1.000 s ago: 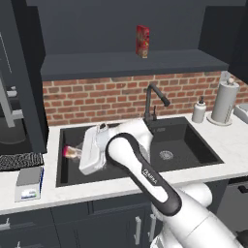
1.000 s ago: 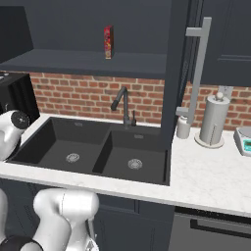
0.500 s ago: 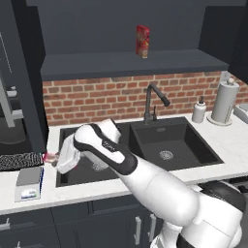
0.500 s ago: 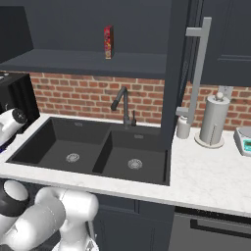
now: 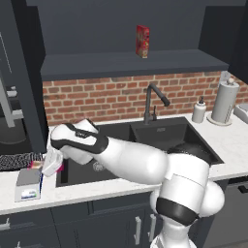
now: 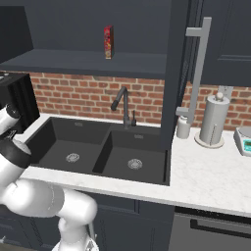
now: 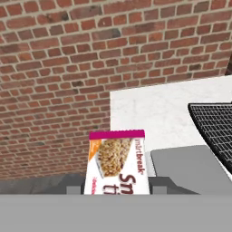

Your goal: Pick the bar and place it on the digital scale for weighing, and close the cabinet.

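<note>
Claw (image 5: 48, 167) pinched on the bar (image 7: 118, 161). In the hand view the wrapper sits upright between the tips, pink top edge, cereal print facing the camera. The tips themselves show at the bottom, either side of the wrapper.

Change over the last second: the arm has swung left off the sink (image 5: 145, 140) and the wrist is now down at the left end of the counter (image 5: 87, 190). A second ago the claw was over the left basin; now it hangs right at the digital scale (image 5: 28, 183), with pink showing just above and beside the scale's back edge in the left base view. The hand view puts the scale's flat grey top (image 7: 190, 167) just beside the bar and slightly beyond it. Whether the bar touches it yet, can't tell.

Read: carry is basically done, placement is the step in hand. Next move needs a small shift over the platform, lower, then release flat.

Black mesh item (image 7: 215, 131) sits right next to the scale, so keep the drop off it.

Cabinet (image 6: 193, 54) door still hangs open on the right, handle out over the counter. Red carton (image 5: 142, 41) untouched on the shelf. Closing remains after weighing.
</note>
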Controlling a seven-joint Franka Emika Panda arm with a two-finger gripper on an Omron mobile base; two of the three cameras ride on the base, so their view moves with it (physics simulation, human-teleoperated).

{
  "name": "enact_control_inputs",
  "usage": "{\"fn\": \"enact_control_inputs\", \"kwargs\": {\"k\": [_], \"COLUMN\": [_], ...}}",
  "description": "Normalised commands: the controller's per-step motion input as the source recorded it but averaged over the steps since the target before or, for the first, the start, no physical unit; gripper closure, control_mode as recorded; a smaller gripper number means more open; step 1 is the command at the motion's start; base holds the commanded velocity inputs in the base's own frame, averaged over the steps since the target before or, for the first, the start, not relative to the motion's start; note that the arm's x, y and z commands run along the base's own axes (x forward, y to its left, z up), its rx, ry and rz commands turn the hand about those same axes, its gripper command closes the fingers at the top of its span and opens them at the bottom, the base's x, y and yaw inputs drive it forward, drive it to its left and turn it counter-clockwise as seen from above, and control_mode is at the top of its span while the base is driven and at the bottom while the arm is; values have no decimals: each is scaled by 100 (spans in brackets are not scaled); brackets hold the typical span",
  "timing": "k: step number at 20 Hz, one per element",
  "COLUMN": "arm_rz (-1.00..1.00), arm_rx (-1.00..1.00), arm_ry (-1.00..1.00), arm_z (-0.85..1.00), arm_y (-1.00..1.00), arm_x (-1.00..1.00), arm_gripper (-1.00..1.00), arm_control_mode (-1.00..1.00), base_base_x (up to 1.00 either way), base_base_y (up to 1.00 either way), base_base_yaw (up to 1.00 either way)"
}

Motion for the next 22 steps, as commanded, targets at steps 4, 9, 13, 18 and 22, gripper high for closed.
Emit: {"fn": "enact_control_inputs", "kwargs": {"k": [4,9,13,18,22], "arm_rz": [6,7,6,1,0], "arm_rx": [-5,0,0,-3,-2], "arm_ry": [0,0,0,0,0], "arm_z": [-38,-27,-25,-14,-2], "arm_y": [38,4,1,34,32], "arm_x": [25,22,10,2,6], "arm_gripper": [100,100,100,100,100], "arm_control_mode": [-100,-100,-100,-100,-100], "base_base_x": [0,0,0,0,0], "base_base_y": [0,0,0,0,0], "base_base_yaw": [0,0,0,0,0]}}
